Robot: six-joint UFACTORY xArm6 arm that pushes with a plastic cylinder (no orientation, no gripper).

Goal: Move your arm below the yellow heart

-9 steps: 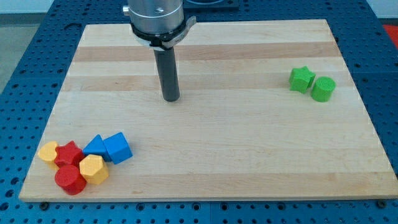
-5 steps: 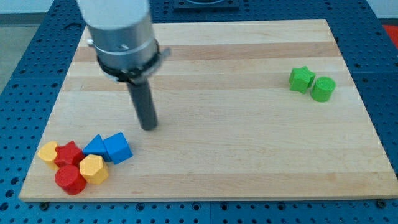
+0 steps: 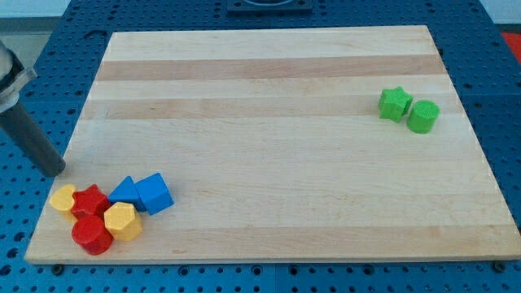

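My tip [image 3: 55, 169] is sitting at the view's left edge of the pale wooden counter [image 3: 269, 89], just above the small yellow heart-shaped block [image 3: 63, 198] and a little apart from it. That block is lying at the view's bottom left, at the left end of a tight cluster, and is touching the red star-shaped block [image 3: 91, 201] on its right.

To end up below the heart, I am judging that the safest path is swinging round its left side, outside the counter's edge or right along it, then coming in under it near the counter's bottom left corner. Going straight down would be pushing the heart; going round the right would mean ploughing through the red cylinder block [image 3: 90, 234], the yellow hexagonal block [image 3: 121, 220], the blue triangular block [image 3: 124, 191] and the blue cube block [image 3: 154, 194]. The room between the heart and the counter's bottom edge is looking narrow, so a slow approach is making sense.

There is no claw on this arm, only the rod, so nothing is being held. Most of the arm above the rod is cut off by the view's left edge. Whether the heart is touching the red cylinder is hard to tell. The green star-shaped block [image 3: 395, 103] and green cylinder block [image 3: 422, 116] are sitting close together at the view's right.
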